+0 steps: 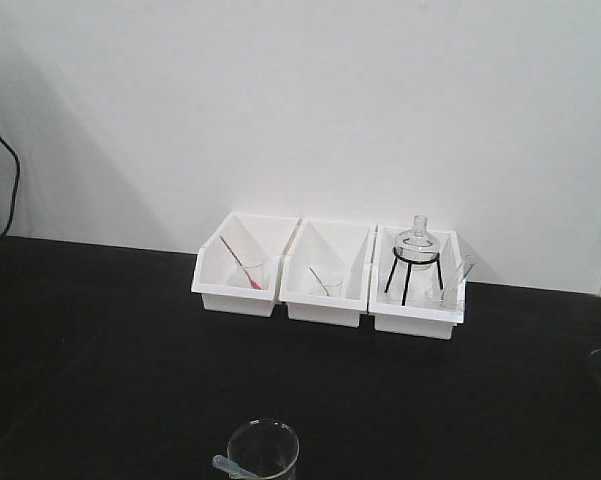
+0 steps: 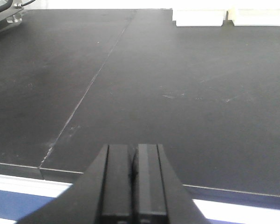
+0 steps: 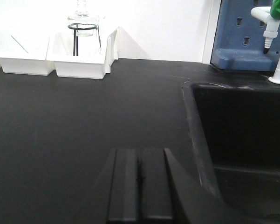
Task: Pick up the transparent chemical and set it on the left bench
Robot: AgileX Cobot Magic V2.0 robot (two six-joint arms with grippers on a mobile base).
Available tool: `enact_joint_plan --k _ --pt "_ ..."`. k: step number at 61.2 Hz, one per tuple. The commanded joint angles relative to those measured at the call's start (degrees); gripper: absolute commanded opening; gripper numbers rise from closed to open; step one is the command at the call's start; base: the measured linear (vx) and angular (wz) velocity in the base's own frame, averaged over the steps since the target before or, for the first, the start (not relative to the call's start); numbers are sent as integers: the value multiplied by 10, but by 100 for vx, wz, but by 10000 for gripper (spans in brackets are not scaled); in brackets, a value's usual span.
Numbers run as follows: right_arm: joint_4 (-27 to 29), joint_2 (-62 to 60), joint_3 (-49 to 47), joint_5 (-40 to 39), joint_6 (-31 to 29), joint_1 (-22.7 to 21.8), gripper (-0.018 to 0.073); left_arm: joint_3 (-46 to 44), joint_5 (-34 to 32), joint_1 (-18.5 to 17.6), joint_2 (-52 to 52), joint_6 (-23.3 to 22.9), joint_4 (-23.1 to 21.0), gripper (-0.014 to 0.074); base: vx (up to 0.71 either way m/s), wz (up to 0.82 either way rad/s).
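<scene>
We see a matte black tabletop running along a plain white wall, with a dark cable hanging down at the far left. In the left wrist view a thin seam crosses the tabletop, whose front edge shows a white and blue strip. In the right wrist view a black sink is sunk into the tabletop, and behind it stands a blue panel with a white tap tipped in green. We can read no writing or label anywhere.

Three white bins sit side by side against the wall. The left one holds a red pipette in a small beaker, the middle one a greenish pipette, and the right one a round flask on a black wire stand.

The pipette is clear, faintly bluish, with a bulb end; it lies at the bottom edge of the front view, touching a glass beaker, well apart from the bins.

The left pincer is clenched on nothing, its pads meeting. The right pincer is likewise clenched and empty.
</scene>
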Motion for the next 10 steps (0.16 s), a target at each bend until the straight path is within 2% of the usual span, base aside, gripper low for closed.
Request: enact_joint_plan --k 1,10 --pt "-5 -8 4 -47 -1 -1 -8 9 -45 -1 -11 -4 0 -3 0 0" --pt "-5 -8 4 -47 -1 -1 -8 9 -45 -1 -11 -4 0 -3 0 0"
